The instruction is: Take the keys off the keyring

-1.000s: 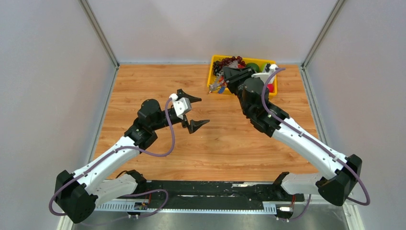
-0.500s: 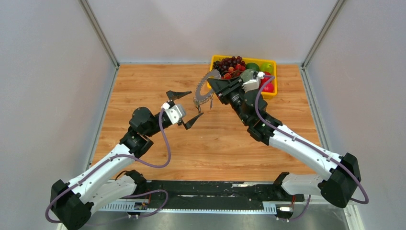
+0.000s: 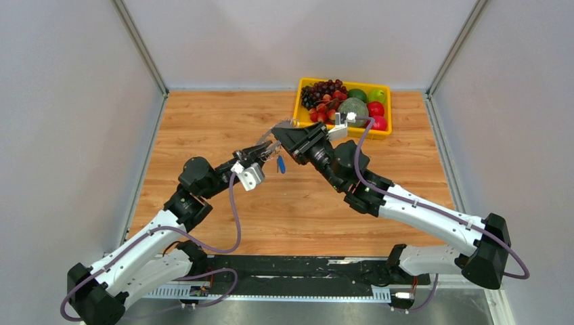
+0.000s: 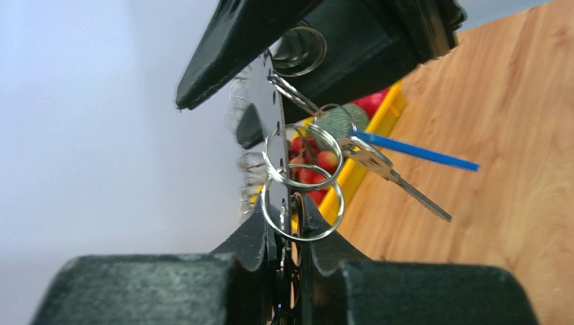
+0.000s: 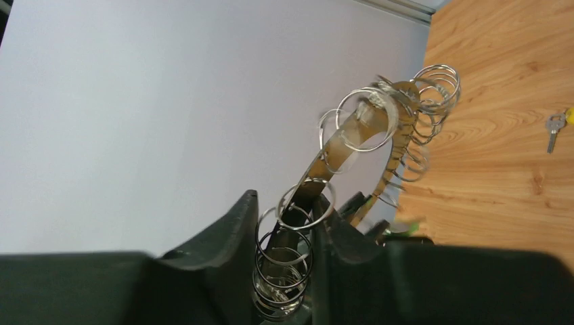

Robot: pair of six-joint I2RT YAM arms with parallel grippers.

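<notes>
Top external: both arms meet over the middle of the wooden surface (image 3: 216,122). The keyring (image 3: 274,139) hangs in the air between them, clear of the wood. Left fingers (image 3: 260,152) grip its near side and right fingers (image 3: 296,137) its far side. A silver key (image 3: 280,164) with a blue tag dangles below. A yellow tray (image 3: 298,101) of fruit sits at the far right.

Left wrist: the ring (image 4: 274,128) is seen edge-on, clamped tight between the left fingers (image 4: 254,237) at the bottom. The right fingers (image 4: 230,40) close over its top. Silvery loops (image 4: 301,159) hang off the rim. The blue tag (image 4: 413,150) and its silver key (image 4: 399,183) stick out to the right.

Right wrist: the right fingers (image 5: 230,237) pinch the ring (image 5: 365,132), which arcs up and away, fringed with loops (image 5: 284,271). One loose key (image 5: 554,128) lies on the wood, well apart.
</notes>
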